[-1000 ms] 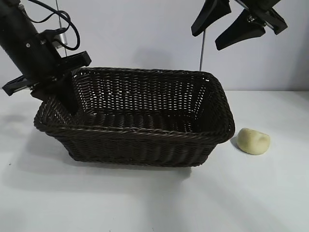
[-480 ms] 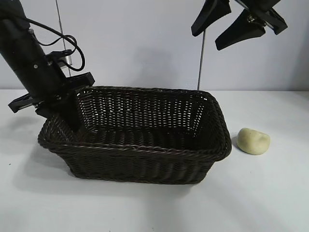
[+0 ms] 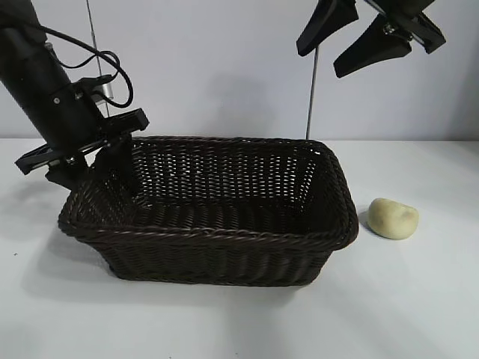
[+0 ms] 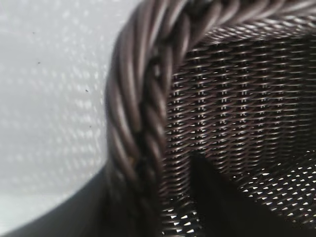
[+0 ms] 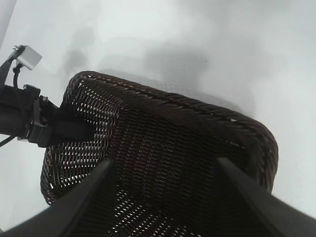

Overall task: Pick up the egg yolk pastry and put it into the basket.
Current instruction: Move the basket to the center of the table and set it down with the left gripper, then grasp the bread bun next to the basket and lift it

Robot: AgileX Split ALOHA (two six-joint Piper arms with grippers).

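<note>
The egg yolk pastry (image 3: 394,218), a pale yellow lump, lies on the white table just right of the basket (image 3: 224,235). The dark woven basket sits flat on the table. My left gripper (image 3: 93,176) is at the basket's left end, open, with one finger inside the wall and one outside the braided rim (image 4: 143,98). In the left wrist view the gripper (image 4: 150,165) straddles that rim. My right gripper (image 3: 318,63) hangs open and empty high above the basket's right end. Its wrist view (image 5: 163,165) looks down into the basket (image 5: 173,101). The pastry is out of both wrist views.
The white table (image 3: 419,299) extends in front of and to the right of the basket. A thin vertical rod (image 3: 310,97) stands behind the basket against the pale wall. The left arm (image 5: 49,126) shows in the right wrist view.
The basket's left end, held lifted a second ago, has come down flat onto the table. The left gripper's fingers have spread apart off the rim. The right arm has not moved.
</note>
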